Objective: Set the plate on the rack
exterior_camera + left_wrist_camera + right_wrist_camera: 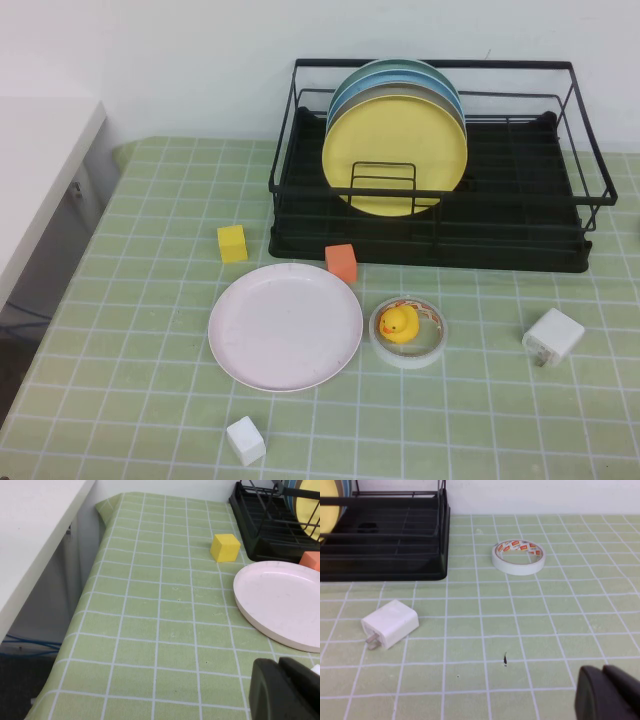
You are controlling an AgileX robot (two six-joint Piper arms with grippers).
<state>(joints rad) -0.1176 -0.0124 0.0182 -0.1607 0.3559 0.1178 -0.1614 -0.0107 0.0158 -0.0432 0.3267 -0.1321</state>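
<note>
Nothing is started: the plate [285, 326] lies flat on the surface at half past seven of the rack [440, 225]. Left gripper [287, 690] and right gripper [610, 692], fingers pressed together, hang clear. Next: open, reach the plate's rim.

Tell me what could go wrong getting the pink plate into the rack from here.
1. The plate lies flat on the cloth, so a gripper may struggle to get under its rim.
2. The orange block sits between plate and rack and could get knocked.
3. Stacked plates fill the rack's middle; a collision seems possible.
Left gripper and right gripper are both shut, away from the plate.
</note>
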